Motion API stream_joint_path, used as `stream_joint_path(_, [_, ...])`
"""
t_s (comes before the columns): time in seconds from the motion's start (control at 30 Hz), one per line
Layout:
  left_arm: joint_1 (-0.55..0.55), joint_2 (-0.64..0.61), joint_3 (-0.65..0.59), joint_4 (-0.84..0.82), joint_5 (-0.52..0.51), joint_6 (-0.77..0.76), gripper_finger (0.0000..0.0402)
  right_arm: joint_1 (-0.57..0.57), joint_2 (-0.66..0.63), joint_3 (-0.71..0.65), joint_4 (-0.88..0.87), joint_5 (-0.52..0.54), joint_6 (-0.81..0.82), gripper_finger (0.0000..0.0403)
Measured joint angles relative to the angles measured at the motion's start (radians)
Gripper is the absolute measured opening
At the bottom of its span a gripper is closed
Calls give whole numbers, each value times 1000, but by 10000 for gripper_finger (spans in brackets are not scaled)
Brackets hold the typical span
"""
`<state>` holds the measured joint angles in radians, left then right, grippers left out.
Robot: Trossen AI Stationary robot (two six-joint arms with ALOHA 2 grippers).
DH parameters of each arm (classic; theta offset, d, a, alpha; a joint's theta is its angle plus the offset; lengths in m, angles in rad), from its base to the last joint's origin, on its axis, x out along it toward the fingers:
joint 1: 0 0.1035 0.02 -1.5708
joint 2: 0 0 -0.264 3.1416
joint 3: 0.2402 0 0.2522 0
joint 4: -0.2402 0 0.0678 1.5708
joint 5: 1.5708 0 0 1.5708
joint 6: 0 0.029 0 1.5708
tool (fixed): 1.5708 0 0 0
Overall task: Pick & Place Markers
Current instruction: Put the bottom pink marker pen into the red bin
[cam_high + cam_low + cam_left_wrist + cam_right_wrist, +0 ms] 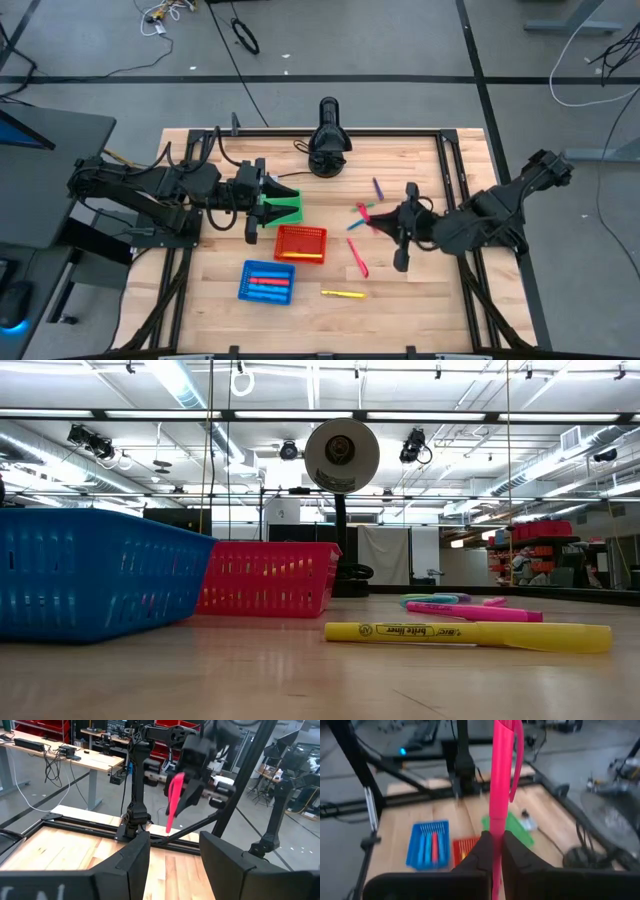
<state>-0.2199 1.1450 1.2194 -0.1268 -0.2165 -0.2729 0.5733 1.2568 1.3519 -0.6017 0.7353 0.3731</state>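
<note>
My right gripper (385,222) hovers above the table's right half, shut on a pink marker (501,780). The left wrist view also shows that marker (175,802). Loose markers lie on the wood under it: a pink one (357,257), a yellow one (343,294), a purple one (378,188) and a blue one (356,226). Near the middle stand the red basket (300,243) and the blue basket (267,281), which holds markers. My left gripper (172,860) is open and level above the green basket (287,208), with nothing between its fingers. My right gripper pinches the pink marker around its middle (495,837) between its two fingers (517,857). The marker lies across the fingers and sticks out on both sides of them, its clipped cap (512,740) at one end. It is lifted clear of the table.
A black stand with a round head (328,148) stands at the table's far edge. Black frame rails (450,170) run along the table's sides. In the low view the yellow marker (470,633) and a pink one (470,611) lie on bare wood right of the baskets.
</note>
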Motion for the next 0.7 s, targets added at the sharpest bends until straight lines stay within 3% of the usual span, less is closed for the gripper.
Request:
stream_joint_path(0.37, [0,0,0,0,0,0,177,-12,0,6,349,10,-248,5])
stream_joint_path(0.7, [0,2,0,7,36,30,177,-43,0,6,512,-100,-334,5])
